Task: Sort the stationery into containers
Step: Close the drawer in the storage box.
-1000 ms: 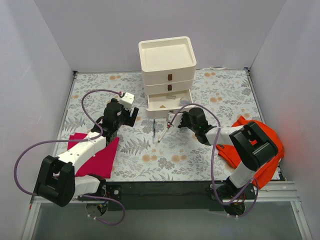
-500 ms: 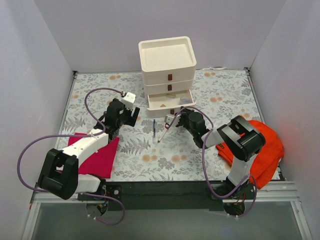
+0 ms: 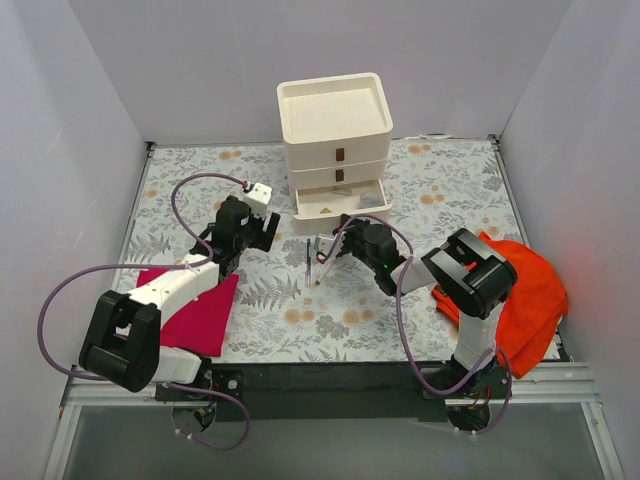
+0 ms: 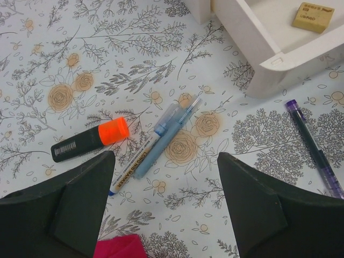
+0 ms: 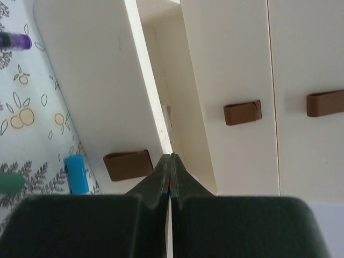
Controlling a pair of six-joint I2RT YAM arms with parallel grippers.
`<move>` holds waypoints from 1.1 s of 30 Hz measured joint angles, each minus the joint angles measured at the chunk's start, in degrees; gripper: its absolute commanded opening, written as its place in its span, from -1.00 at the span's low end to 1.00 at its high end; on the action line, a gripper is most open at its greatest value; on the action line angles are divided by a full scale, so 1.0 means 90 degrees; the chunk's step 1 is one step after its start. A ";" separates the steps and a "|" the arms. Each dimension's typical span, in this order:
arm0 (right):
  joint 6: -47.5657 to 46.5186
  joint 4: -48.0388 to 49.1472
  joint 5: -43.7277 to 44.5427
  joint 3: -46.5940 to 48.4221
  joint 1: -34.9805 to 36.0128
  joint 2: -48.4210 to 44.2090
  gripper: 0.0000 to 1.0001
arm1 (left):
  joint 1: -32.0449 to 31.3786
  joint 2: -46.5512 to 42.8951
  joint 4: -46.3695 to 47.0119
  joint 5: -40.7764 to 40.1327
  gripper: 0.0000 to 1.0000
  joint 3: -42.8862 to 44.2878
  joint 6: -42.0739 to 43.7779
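Cream-white drawers (image 3: 335,130): we see the stack at the middle of the table's (image 3: 450,190) far edge. It has a shallow tray on top, and the bottom drawer (image 3: 350,203) stands open toward the near edge.
Tan block (image 4: 313,16): it lies inside the open bottom drawer.
Left gripper (image 4: 164,161): its jaws are wide apart and hold nothing. It hangs over the pens beside the drawer's left front corner.
Orange-capped marker (image 4: 91,141): it lies flat on the table, just beside a blue pen (image 4: 171,126) and a white pen (image 4: 131,167) that touch side by side.
Purple pen (image 4: 314,148): it lies on the table before the open drawer, apart from the others.
Right gripper (image 5: 171,158): its fingers are pressed together, with the tips at the open drawer's front. We see nothing pinched.
Magenta cloth (image 3: 195,310): it lies under the left arm, toward the near left corner.
Orange cloth (image 3: 525,290): it lies by the right edge.
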 measured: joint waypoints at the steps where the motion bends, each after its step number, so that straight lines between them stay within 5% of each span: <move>1: -0.0002 0.0000 0.0022 0.0085 0.0019 0.0092 -0.97 | 0.0000 0.0002 -0.0002 0.0000 0.55 0.0007 -0.0002; 33: -0.0168 0.0539 0.0959 0.2285 -0.0202 0.1972 -0.97 | 0.0119 0.0284 -0.0034 -0.0002 0.57 0.0185 -0.0051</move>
